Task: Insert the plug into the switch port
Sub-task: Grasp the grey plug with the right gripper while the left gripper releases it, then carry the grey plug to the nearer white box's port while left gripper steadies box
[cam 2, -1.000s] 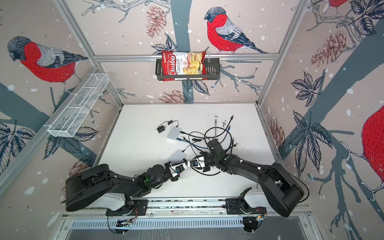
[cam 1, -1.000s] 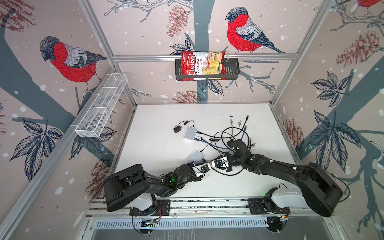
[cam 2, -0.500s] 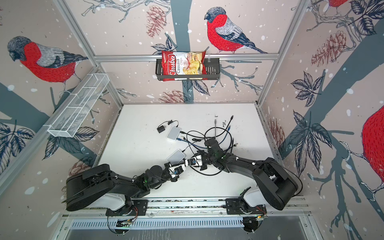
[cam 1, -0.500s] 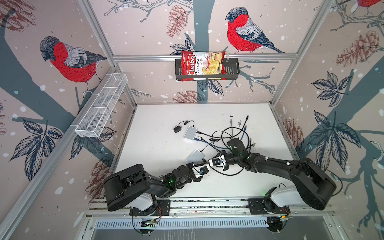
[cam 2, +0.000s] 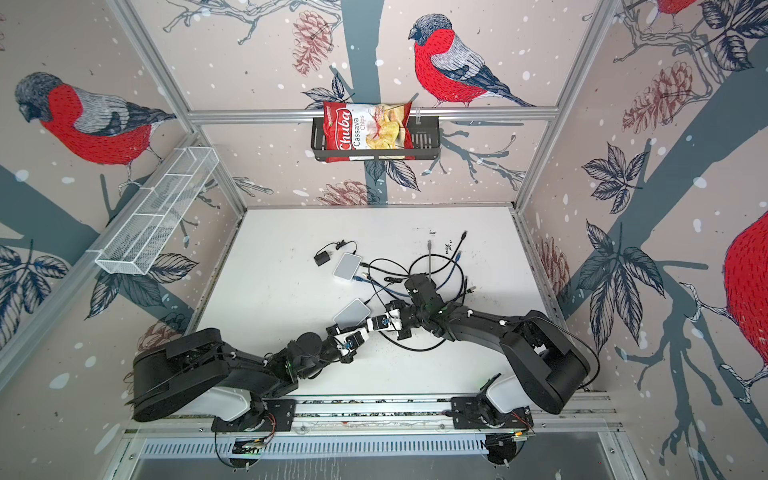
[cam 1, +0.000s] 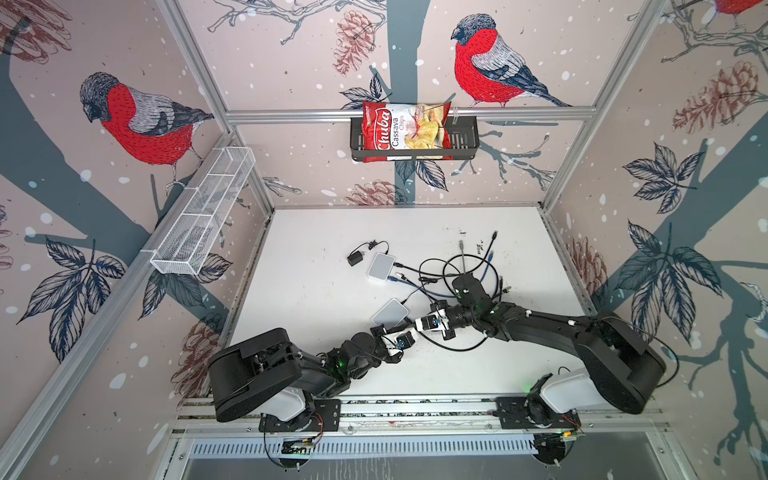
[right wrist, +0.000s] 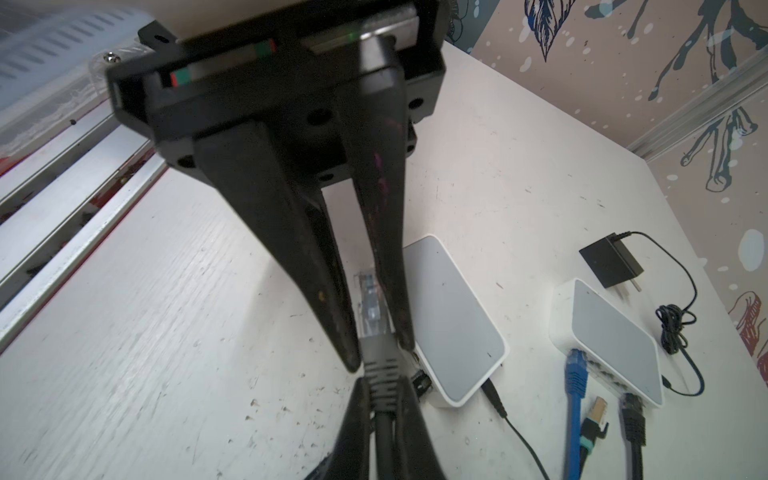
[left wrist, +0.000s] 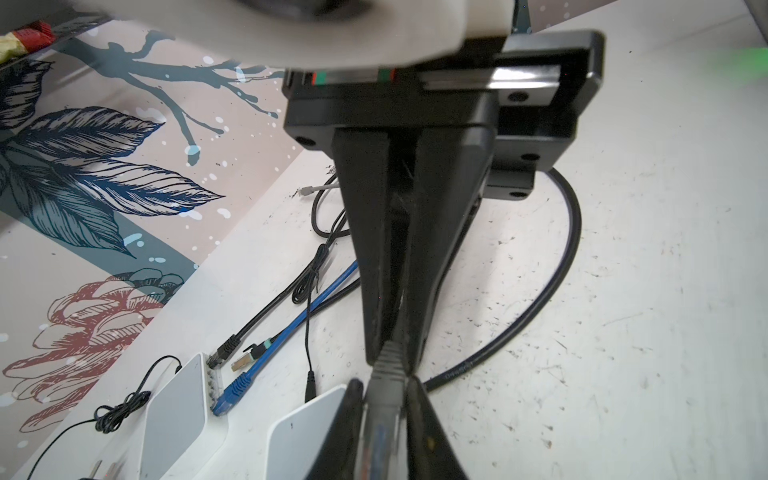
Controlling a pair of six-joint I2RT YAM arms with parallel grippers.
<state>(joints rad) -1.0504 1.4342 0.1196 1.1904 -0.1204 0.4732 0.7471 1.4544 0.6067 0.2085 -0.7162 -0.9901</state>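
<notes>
Beside switch [right wrist: 453,320]: right gripper [right wrist: 379,357] jaws clamp plug [right wrist: 368,307]; left gripper [left wrist: 385,386] jaws flank its boot [left wrist: 386,368], hold unclear. Plug lies along switch side, tip facing away from port edge [right wrist: 473,388].

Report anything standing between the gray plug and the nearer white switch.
No loose object. Only a left gripper finger sits between the plug and the switch's side. The port face is not clearly visible.
</notes>
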